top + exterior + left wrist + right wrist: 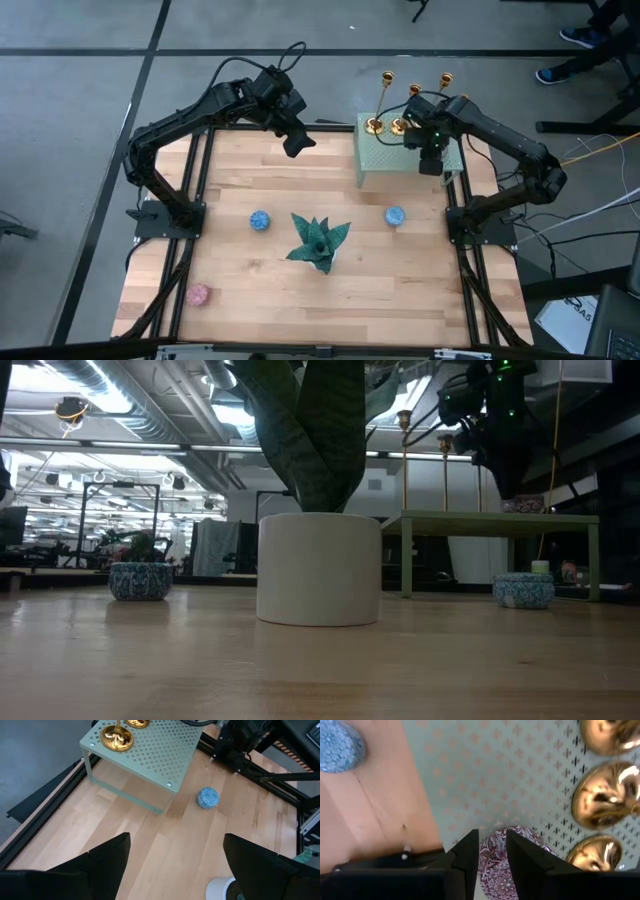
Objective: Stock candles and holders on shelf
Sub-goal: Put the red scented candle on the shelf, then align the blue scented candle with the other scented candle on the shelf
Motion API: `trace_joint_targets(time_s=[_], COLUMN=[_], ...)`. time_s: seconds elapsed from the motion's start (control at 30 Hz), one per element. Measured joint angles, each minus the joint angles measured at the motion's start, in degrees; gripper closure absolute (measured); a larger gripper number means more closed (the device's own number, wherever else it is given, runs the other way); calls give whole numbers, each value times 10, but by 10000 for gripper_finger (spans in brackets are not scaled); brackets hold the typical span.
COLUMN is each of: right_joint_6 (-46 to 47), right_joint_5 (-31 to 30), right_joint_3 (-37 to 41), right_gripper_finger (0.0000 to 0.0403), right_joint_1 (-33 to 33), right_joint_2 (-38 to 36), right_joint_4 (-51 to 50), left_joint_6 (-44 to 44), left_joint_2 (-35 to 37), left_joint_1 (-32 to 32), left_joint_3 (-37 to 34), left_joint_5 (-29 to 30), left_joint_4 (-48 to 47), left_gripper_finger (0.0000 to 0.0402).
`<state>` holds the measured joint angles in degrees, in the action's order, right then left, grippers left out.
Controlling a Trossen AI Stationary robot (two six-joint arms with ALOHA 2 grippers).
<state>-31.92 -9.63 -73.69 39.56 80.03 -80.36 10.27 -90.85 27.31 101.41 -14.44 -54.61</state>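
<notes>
**A:** Where do you stand with the stocking?

**B:** Your right claw point(492, 862) hangs over the shelf point(385, 160), near its right end, fingers a narrow gap apart with the mauve-grey candle point(506, 855) showing between and beneath them. Whether they pinch it or have just let it sit on the perforated top, I cannot tell. Three gold holders point(397, 125) stand along the shelf's far edge, close beside the claw.

**A:** So which step is this?

**B:** By my reading, you are placing that candle. Two blue candles point(260, 220) and the pink candle point(198, 294) lie on the bench point(250, 265), apart from the shelf.

**A:** And the other arm?

**B:** Your left claw point(175, 862) waits high over the bench's back edge, near the middle, fingers spread wide and empty.

**A:** What does the next move ask of you?

**B:** Spread the right fingers fully, then lift straight up so you brush neither the candle nor the nearest holder base. After that, the blue candle point(394, 215) just in front of the shelf looks the easiest reach; the teal plant ornament point(318, 242) sits clear of that path.
</notes>
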Motion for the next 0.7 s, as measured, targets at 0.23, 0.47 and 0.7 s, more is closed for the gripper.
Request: trace_joint_targets(time_s=[0.23, 0.47, 0.7], right_joint_6=[11, 31, 34], right_joint_5=[0, 6, 95], right_joint_3=[0, 0, 0], right_gripper_finger=[302, 302, 302], right_joint_1=[21, 28, 28], right_joint_2=[0, -5, -65], right_joint_4=[-25, -31, 3], left_joint_6=[-1, -1, -1], left_joint_2=[0, 0, 0], left_joint_1=[0, 0, 0], left_joint_3=[0, 0, 0], left_joint_5=[0, 0, 0], left_joint_4=[0, 0, 0], left_gripper_finger=[84, 84, 84])
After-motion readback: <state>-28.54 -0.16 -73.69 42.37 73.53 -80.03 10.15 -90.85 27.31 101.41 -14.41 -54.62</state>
